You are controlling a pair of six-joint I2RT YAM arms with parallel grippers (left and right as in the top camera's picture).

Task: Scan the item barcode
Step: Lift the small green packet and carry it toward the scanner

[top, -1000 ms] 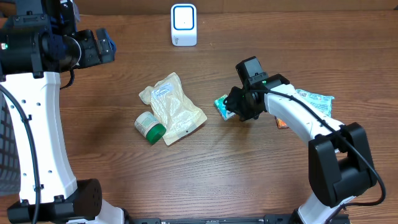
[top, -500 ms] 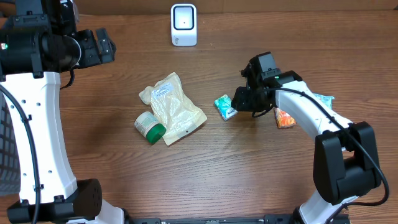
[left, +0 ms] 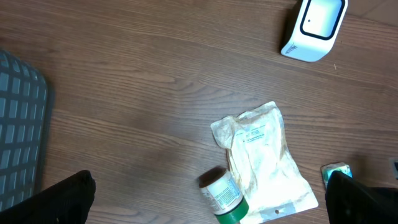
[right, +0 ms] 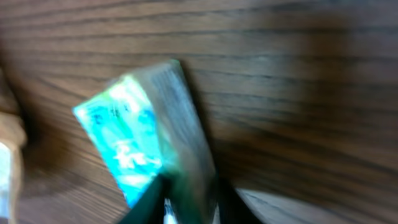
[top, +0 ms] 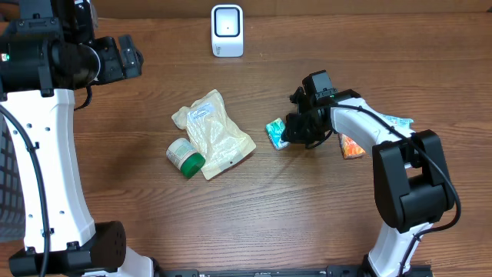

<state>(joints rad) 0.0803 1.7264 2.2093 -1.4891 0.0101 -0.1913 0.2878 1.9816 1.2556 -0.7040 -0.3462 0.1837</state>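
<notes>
Overhead view, read from the left. Shows the left gripper (top: 129, 58) parked at the far left, fingers wide apart, holding nothing. Shows the right gripper (top: 296, 129) back at the teal packet (top: 277, 133), after standing drawn off to its right half a second ago. In the right wrist view, seems clamped with both fingers on the packet's lower end, though blurred. Looks like a fresh try at the pick. Leaves the packet low over the wood right of centre, well apart from the scanner (top: 227, 31) at the far edge, so barcode not yet presented. Counts: one bottle (top: 185, 156), one pouch (top: 214, 135), one scanner, three packets: teal packet, orange packet (top: 350, 146), pale blue packet (top: 393, 121).
</notes>
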